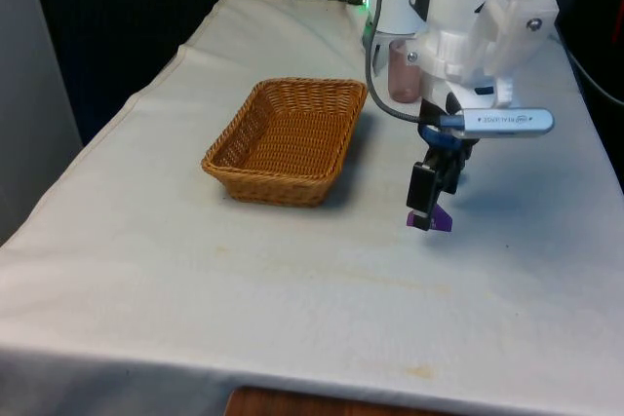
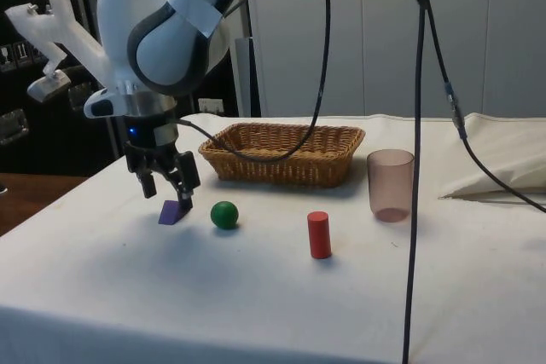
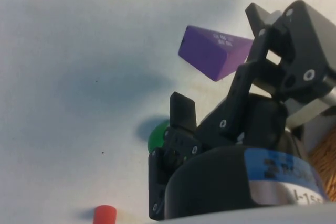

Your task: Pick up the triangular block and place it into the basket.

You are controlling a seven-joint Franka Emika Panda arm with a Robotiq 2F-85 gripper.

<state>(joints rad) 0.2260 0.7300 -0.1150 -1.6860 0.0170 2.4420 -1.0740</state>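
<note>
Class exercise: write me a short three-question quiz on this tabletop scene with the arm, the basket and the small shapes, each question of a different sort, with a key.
1. True or false: the purple triangular block already lies inside the wicker basket.
2. Multiple choice: in the side view, which thing sits nearest the block? A) the green ball B) the red cylinder C) the pink cup
3. Fill in: the end effector is low over the ____ block, its fingers apart.

Key
1. False: it rests on the white cloth, outside the basket.
2. A.
3. Purple: the wrist view shows one finger beside the block and no grasp yet.
</note>
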